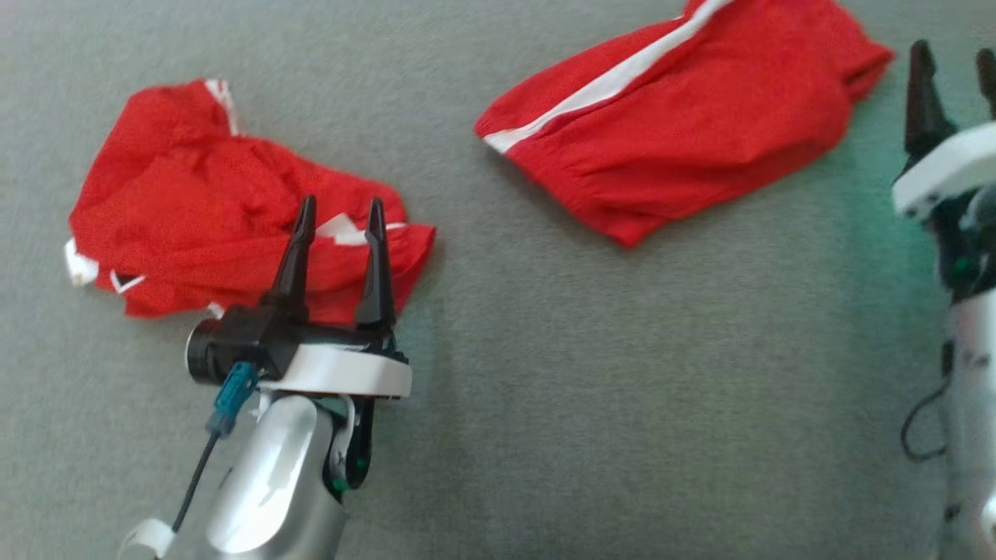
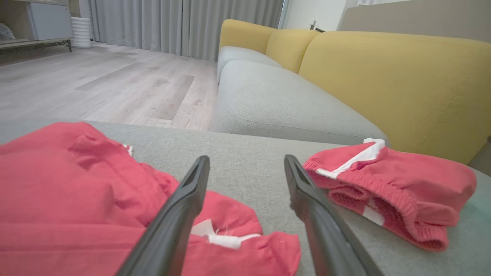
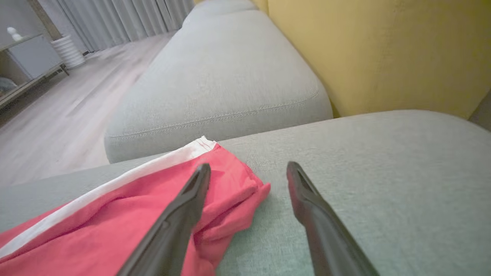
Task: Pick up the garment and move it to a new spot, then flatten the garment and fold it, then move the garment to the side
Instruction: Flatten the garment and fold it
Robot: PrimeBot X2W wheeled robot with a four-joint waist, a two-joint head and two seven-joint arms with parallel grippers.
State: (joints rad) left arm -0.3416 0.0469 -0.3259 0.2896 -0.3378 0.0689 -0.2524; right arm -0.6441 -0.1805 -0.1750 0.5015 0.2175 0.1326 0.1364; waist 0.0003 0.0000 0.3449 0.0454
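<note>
On the grey cushion (image 1: 622, 389) the chief risk is a poor grasp. The left gripper (image 1: 341, 204) hangs over the near right part of the crumpled garment (image 1: 202, 202), its fingers spread wide with nothing between them. I cannot tell whether the tips touch the cloth.

If it closes where it is, it may pinch only the top layer or a loose flap. The heap would then lift lopsided, trail on the cushion and come down as bunched as it is now. In the left wrist view one finger is over red cloth and the other mostly over bare cushion, so the bite could also catch just the hem and slip.

A second garment (image 1: 685, 117) lies well apart to the right. It is the same red, so a wide carry could drag one across the other or take the wrong one. The right gripper (image 1: 954, 50) stands beside that garment's far end, also spread open and holding nothing.

The crumpled garment is a thin red mesh with white trim, piled in soft folds with corners tucked under and white tags showing at its edges. It lies at the left of the cushion, looks light and floppy, and has not yet been flattened or folded.
</note>
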